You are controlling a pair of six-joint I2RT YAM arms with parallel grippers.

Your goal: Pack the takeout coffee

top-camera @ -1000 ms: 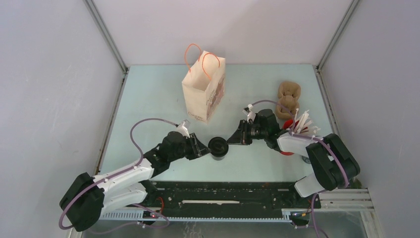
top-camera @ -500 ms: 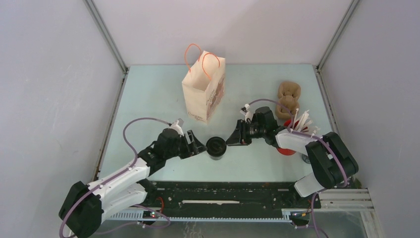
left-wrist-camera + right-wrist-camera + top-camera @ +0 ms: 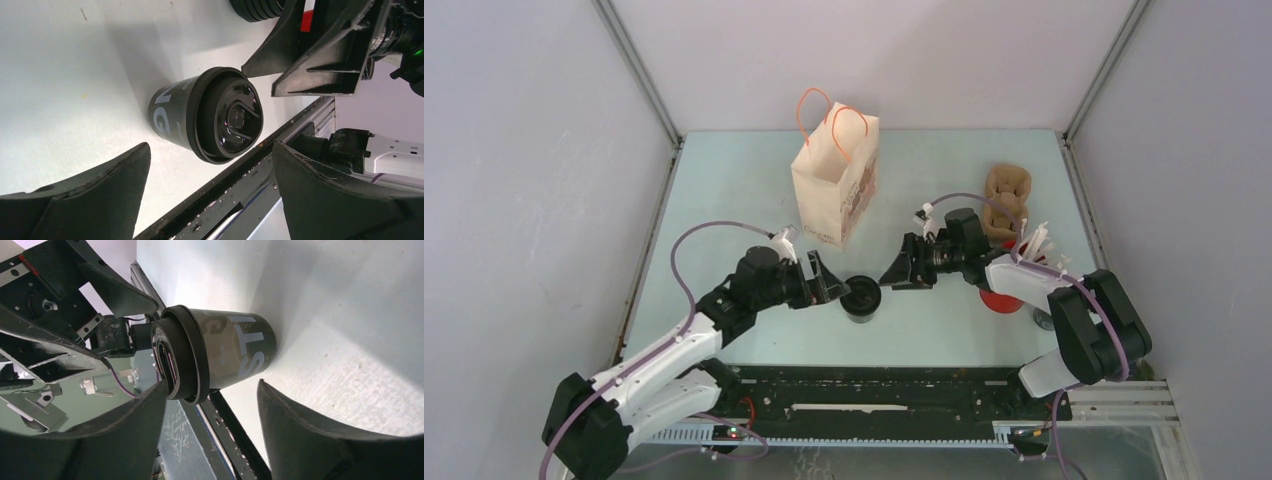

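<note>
the left pincer (image 3: 834, 291) and the right pincer (image 3: 892, 276) face each other across one black takeout coffee (image 3: 861, 298). that makes two pincers and one coffee. also on the bench (image 3: 724, 200) are one paper bag (image 3: 834, 190) with orange handles, one red cup (image 3: 1001, 300) of white sticks and one brown pulp carrier (image 3: 1007, 195).

the left pincer's jaws are spread wide. in its wrist view the coffee sits just past the fingertips, with bare bench showing on both sides, so it holds nothing. the right pincer's jaws are spread too, less widely. the coffee's lid rim lies very close to one of its fingers (image 3: 125, 440), and whether they touch cannot be told.

the coffee stands upright at the near middle of the bench, in front of the bag. its lid faces up, its base is on the surface, and its long axis is vertical.
</note>
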